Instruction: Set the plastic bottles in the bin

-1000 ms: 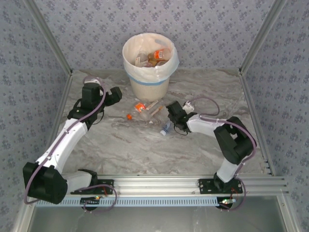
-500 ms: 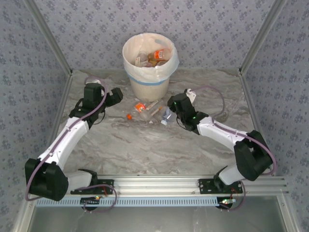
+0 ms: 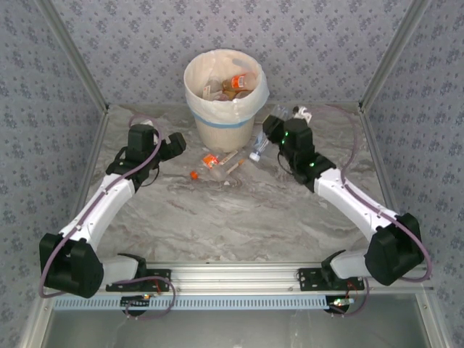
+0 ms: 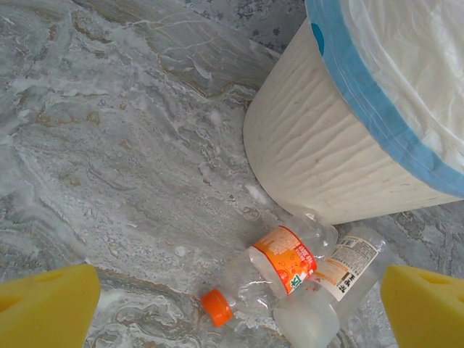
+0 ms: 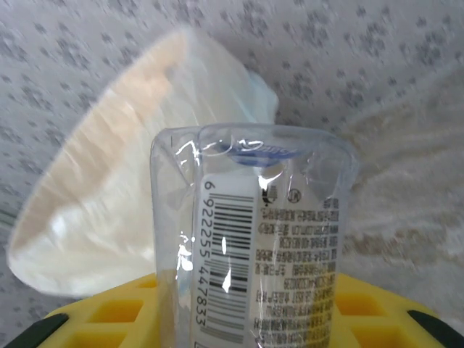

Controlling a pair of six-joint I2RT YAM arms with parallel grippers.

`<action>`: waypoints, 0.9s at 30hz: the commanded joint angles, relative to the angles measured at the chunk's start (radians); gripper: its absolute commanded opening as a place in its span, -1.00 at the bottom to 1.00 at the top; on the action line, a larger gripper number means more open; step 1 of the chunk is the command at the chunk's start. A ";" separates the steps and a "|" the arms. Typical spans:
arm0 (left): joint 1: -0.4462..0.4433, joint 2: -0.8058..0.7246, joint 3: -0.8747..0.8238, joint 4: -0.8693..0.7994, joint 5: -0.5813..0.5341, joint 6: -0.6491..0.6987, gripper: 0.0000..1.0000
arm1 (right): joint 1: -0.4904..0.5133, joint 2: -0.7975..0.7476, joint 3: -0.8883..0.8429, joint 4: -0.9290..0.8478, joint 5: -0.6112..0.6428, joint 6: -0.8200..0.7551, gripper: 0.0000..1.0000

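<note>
The right hand is pressed shut on a clear plastic bottle, which is pinched around its middle, with the blue-capped end pointing away from the hand. In the overhead view the held bottle lies just beside the wall of the bin, at about 4 o'clock from it and not yet over the opening. The left hand is spread wide and empty at about 8 o'clock from the bin. It is aimed at an orange-labelled bottle and a clear bottle with a white label, which lie touching each other on the surface near the foot of the bin, at roughly 6 o'clock.

Several risks can be judged from here. The thin, slick wall of the held bottle could buckle or slide in the pinch, so that it is dropped short. If it were released before the rim is cleared, it would land on the surface beside the bin. The bag liner or the rim could be caught by the bottle or the hand, and the bin could be pushed or tipped. The two arms may also crowd each other in front of the bin if the left hand is brought in for the loose pair.

The height of the held bottle against the rim cannot be judged. The contact of the yellow fingers is largely cut off at the bottom edge of the right wrist view, where the bin is also blurred. Bottles already in the bin are too jumbled to count.
</note>
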State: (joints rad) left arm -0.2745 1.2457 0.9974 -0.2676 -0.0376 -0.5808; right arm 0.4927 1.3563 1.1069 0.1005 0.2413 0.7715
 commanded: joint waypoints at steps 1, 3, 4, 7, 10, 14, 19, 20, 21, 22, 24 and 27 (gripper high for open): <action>0.009 0.000 -0.002 -0.014 0.018 -0.018 0.99 | -0.048 0.057 0.167 -0.051 -0.140 -0.090 -0.34; 0.009 -0.004 -0.002 -0.020 0.018 -0.019 0.99 | -0.073 0.105 0.257 -0.068 -0.194 -0.119 -0.33; 0.009 -0.005 -0.002 -0.023 0.016 -0.019 0.99 | -0.084 0.129 0.293 -0.070 -0.216 -0.128 -0.34; 0.011 -0.009 0.000 -0.034 0.015 -0.018 0.99 | -0.116 0.206 0.416 -0.079 -0.280 -0.134 -0.34; 0.011 -0.017 -0.005 -0.038 0.011 -0.016 0.99 | -0.129 0.293 0.558 -0.115 -0.324 -0.191 -0.33; 0.014 -0.016 -0.006 -0.036 0.013 -0.019 0.99 | -0.143 0.394 0.719 -0.147 -0.356 -0.208 -0.33; 0.014 -0.019 0.001 -0.041 0.021 -0.021 0.99 | -0.151 0.498 0.907 -0.208 -0.381 -0.247 -0.33; 0.014 -0.022 0.000 -0.044 0.021 -0.020 0.99 | -0.150 0.517 0.943 -0.225 -0.380 -0.272 -0.32; 0.014 -0.026 0.000 -0.045 0.019 -0.021 0.99 | -0.150 0.538 0.978 -0.244 -0.374 -0.300 -0.33; 0.014 -0.030 -0.002 -0.049 0.016 -0.018 0.99 | -0.150 0.558 1.005 -0.260 -0.361 -0.322 -0.32; 0.015 -0.039 -0.004 -0.056 0.013 -0.017 0.99 | -0.150 0.591 1.050 -0.280 -0.339 -0.372 -0.33; 0.016 -0.054 -0.009 -0.066 0.007 -0.016 0.99 | -0.147 0.641 1.126 -0.327 -0.295 -0.460 -0.32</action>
State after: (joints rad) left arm -0.2672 1.2312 0.9966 -0.3103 -0.0341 -0.5930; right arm 0.3492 1.9526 2.1563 -0.1570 -0.0952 0.4377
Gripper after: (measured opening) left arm 0.994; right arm 0.389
